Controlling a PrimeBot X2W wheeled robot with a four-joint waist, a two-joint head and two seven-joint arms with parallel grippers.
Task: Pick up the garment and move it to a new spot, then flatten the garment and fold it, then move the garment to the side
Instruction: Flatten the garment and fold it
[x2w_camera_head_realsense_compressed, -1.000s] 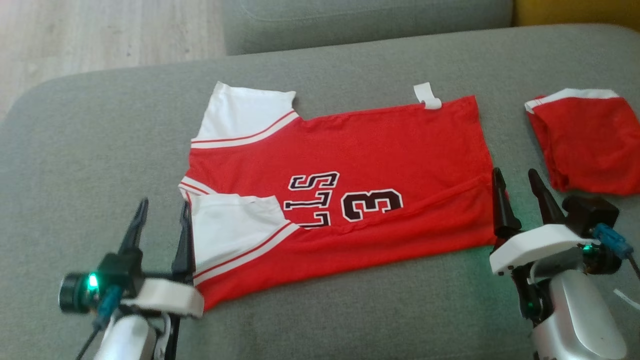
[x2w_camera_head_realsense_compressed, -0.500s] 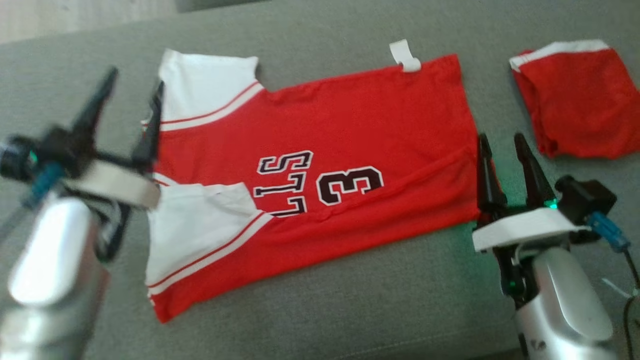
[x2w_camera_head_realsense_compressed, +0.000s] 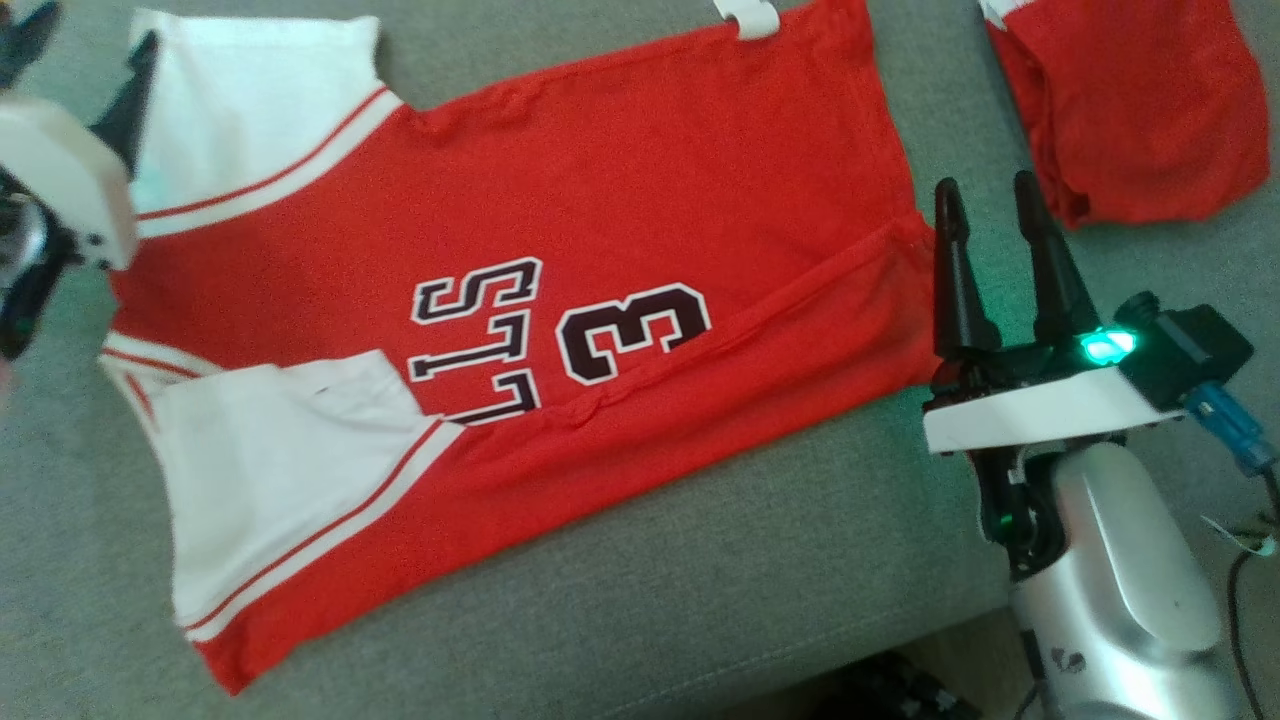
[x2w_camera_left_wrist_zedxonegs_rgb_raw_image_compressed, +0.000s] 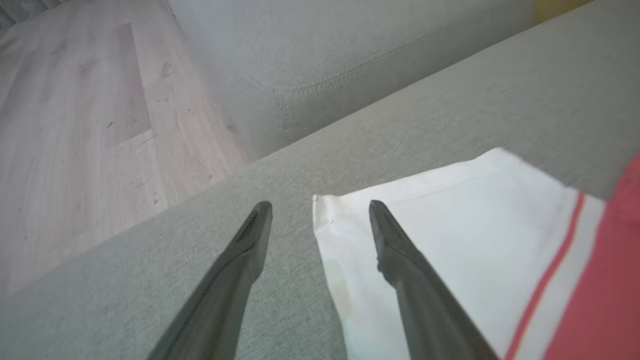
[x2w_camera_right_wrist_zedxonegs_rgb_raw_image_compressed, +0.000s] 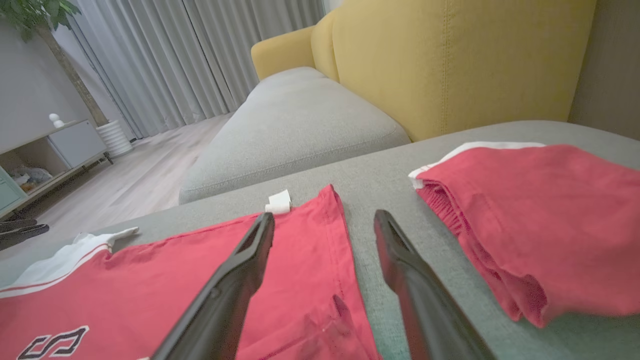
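Note:
The garment (x2w_camera_head_realsense_compressed: 560, 190), a red jersey with white sleeves and dark lettering, lies on the grey sofa cushion (x2w_camera_head_realsense_compressed: 700, 590) with its near side folded over. My left gripper (x2w_camera_head_realsense_compressed: 95, 30) hovers open at the far white sleeve (x2w_camera_left_wrist_zedxonegs_rgb_raw_image_compressed: 450, 240); one finger is over the sleeve's corner, the other over bare cushion. The left gripper (x2w_camera_left_wrist_zedxonegs_rgb_raw_image_compressed: 320, 205) holds nothing. At the jersey's hem corner, my right gripper (x2w_camera_head_realsense_compressed: 985, 185) stands open and empty. In the right wrist view the right gripper (x2w_camera_right_wrist_zedxonegs_rgb_raw_image_compressed: 324, 215) has one finger above the red hem (x2w_camera_right_wrist_zedxonegs_rgb_raw_image_compressed: 310, 260) and one above the cushion.
A second red garment (x2w_camera_head_realsense_compressed: 1130, 110) lies folded just right of my right gripper, also seen as red folded cloth (x2w_camera_right_wrist_zedxonegs_rgb_raw_image_compressed: 540, 225). A white tag (x2w_camera_right_wrist_zedxonegs_rgb_raw_image_compressed: 278, 201) sticks out at the hem. A yellow sofa back (x2w_camera_right_wrist_zedxonegs_rgb_raw_image_compressed: 450, 60), another grey cushion (x2w_camera_right_wrist_zedxonegs_rgb_raw_image_compressed: 295, 125) and wooden floor (x2w_camera_left_wrist_zedxonegs_rgb_raw_image_compressed: 75, 125) lie beyond.
The head camera has dipped closer, shifting the whole picture. My left gripper has travelled from the near sleeve up to the far sleeve. The right gripper stays by the hem corner.

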